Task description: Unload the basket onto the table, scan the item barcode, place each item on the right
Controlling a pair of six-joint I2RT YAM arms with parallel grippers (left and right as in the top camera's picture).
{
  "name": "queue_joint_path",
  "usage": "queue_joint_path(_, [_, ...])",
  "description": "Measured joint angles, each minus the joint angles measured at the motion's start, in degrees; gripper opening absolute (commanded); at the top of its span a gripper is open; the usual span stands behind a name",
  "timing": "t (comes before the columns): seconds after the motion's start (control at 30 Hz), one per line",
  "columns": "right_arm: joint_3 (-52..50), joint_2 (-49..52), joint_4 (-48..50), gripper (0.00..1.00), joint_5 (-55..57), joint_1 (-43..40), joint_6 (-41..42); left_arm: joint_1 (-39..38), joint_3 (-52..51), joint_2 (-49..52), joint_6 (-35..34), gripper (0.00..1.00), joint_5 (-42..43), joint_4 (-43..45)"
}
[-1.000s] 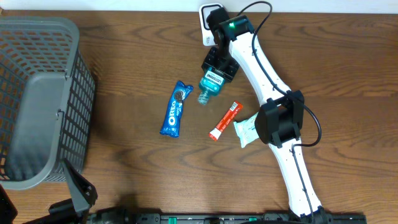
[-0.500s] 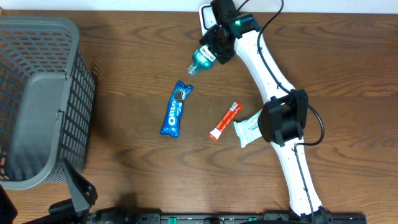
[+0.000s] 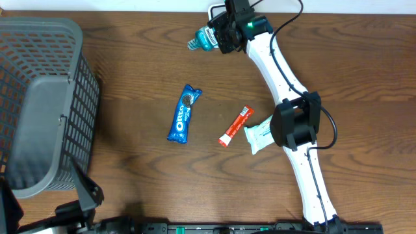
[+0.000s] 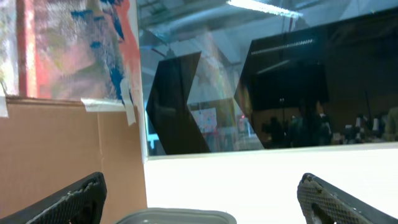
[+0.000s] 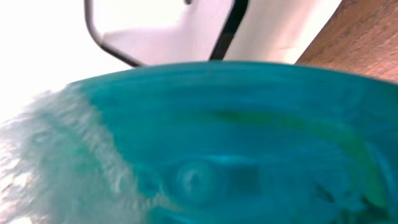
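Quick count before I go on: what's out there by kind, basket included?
bottle: 1, teal, held in the right hand
cookie pack: 1, blue
snack stick: 1, red
pouch: 1, white, partly hidden
basket: 1, grey
Total: 5

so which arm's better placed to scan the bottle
Right: the right gripper holds the teal bottle beside the white scanner. The left gripper hangs open, empty, by the basket.
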Motion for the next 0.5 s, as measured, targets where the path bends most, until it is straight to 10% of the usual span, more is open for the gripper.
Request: queue_joint_path(0.5, [-0.02,2.12,10.58,0.34,-4.09,-5.38,9.18,0.00,-3.13,0.00,0.00,0.98,0.00,0.00])
